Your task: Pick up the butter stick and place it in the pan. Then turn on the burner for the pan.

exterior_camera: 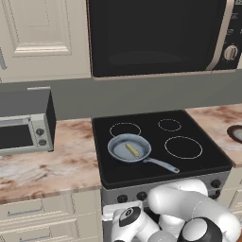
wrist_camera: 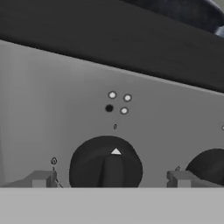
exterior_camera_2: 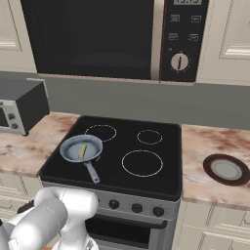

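Note:
The grey-blue pan (exterior_camera: pixel 118 145) (exterior_camera_2: pixel 71 145) sits on the front-left burner of the black cooktop (exterior_camera: pixel 189 127), its silvery handle (exterior_camera: pixel 163 165) pointing toward the stove's front. The pale-yellow butter stick (exterior_camera: pixel 132 150) (exterior_camera_2: pixel 82 151) lies inside the pan. In the hand view my gripper (wrist_camera: pixel 110 179) is open, close in front of the stove's grey control panel. A dark round knob (wrist_camera: pixel 106 168) with a white triangle mark sits between the two fingertips (wrist_camera: pixel 41 178), which stand apart from it on either side. Four small dots above the knob mark its burner.
A second knob (wrist_camera: pixel 210 165) sits to the right on the panel. More knobs (exterior_camera_2: pixel 137 207) line the stove front. A toaster oven (exterior_camera: pixel 23 134) stands on the left counter, a dark round dish (exterior_camera_2: pixel 226 169) on the right counter, and a microwave (exterior_camera: pixel 156 35) hangs above.

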